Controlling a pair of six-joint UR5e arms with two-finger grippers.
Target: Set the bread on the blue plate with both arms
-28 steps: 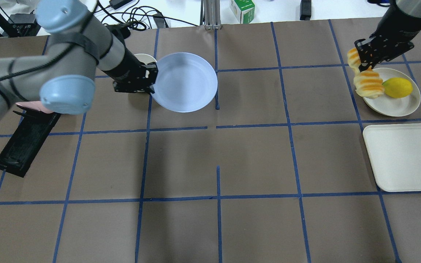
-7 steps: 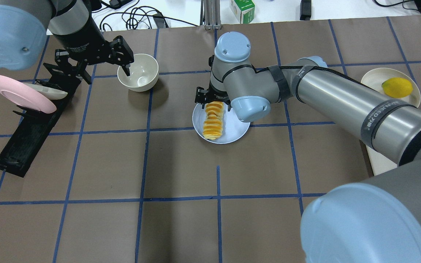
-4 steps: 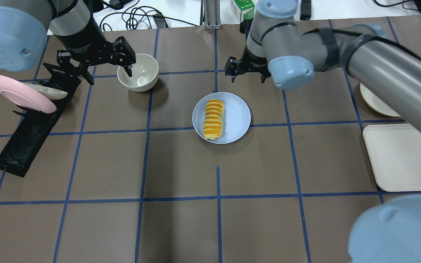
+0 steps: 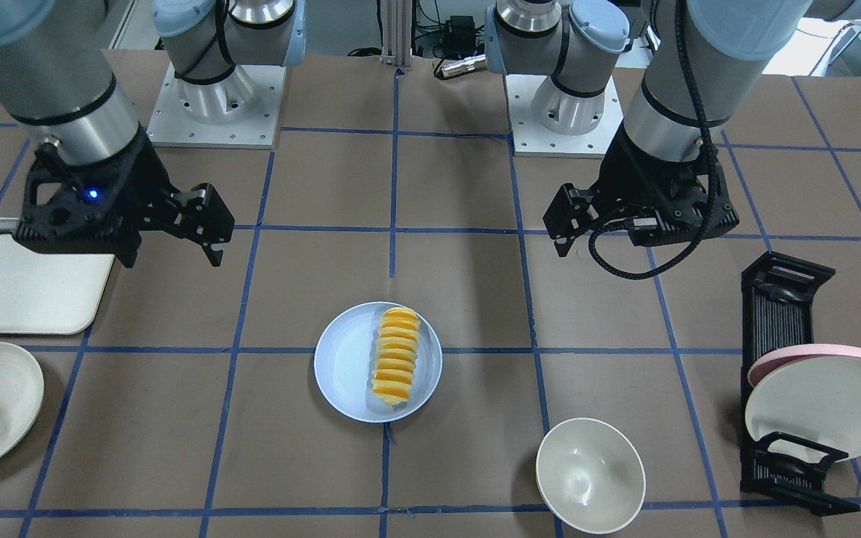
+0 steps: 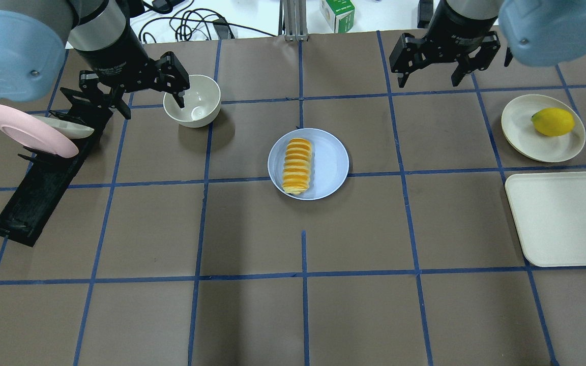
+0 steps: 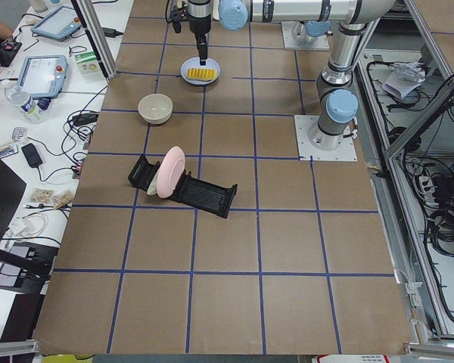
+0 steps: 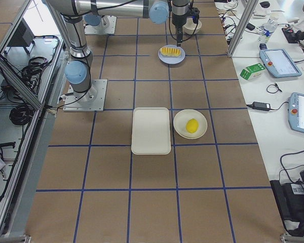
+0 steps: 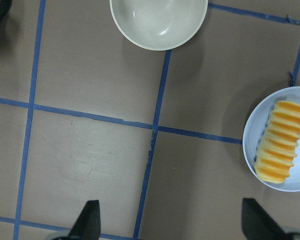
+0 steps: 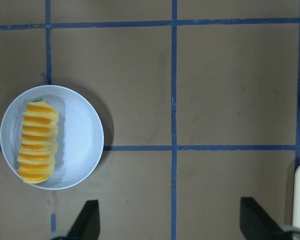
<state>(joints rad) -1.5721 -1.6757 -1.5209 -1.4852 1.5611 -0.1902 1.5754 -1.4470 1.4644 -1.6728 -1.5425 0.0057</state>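
Note:
The bread (image 5: 297, 165), a ridged orange and pale yellow loaf, lies on the left half of the blue plate (image 5: 331, 168) at the table's middle. They also show in the front view as bread (image 4: 395, 356) on plate (image 4: 344, 366), and in both wrist views (image 8: 280, 148) (image 9: 37, 142). My left gripper (image 5: 153, 105) is open and empty, above the table beside the white bowl, left of the plate. My right gripper (image 5: 430, 81) is open and empty, far right of the plate. Nothing touches the bread.
A deep white bowl (image 5: 192, 100) stands by the left gripper. A black dish rack (image 5: 33, 203) with a pink plate (image 5: 31, 133) and a white plate sits at the left. A cream plate (image 5: 522, 134) with a yellow fruit (image 5: 552, 122) and a white tray (image 5: 565, 218) are at the right.
The right gripper has let go of the bread on the blue plate, then lifted and swung back to the far right. The left arm has opened its gripper and risen by the bowl.

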